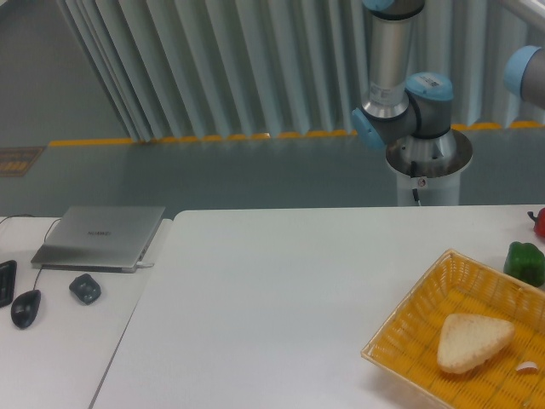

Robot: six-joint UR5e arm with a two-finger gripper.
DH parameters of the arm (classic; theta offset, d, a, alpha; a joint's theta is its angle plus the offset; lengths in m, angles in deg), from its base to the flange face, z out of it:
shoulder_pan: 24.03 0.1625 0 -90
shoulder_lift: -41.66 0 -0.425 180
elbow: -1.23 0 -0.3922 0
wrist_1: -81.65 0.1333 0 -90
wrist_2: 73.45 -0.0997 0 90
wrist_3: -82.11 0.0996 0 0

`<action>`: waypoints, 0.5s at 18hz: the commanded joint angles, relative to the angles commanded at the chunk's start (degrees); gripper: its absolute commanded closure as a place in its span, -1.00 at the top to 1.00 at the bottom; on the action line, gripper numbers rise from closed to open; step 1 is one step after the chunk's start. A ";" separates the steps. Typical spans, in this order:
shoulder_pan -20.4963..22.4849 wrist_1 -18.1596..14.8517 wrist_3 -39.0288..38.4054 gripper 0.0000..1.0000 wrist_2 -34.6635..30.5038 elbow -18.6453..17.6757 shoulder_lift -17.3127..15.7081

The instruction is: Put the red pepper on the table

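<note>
A sliver of the red pepper [540, 223] shows at the right edge of the frame, resting on the white table [281, 298] just behind the green pepper [524, 262]. Most of the red pepper is cut off by the frame edge. The arm's base and lower joints [400, 102] stand behind the table, and a blue joint [526, 75] enters at the upper right. The gripper itself is out of view.
A yellow woven basket [409, 328] at the front right holds a pale triangular bread piece [471, 341]. On the left side table lie a closed laptop [102, 236], a mouse [25, 308] and a small dark object [84, 288].
</note>
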 joint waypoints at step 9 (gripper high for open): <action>0.00 0.18 0.09 1.00 0.17 -0.79 0.18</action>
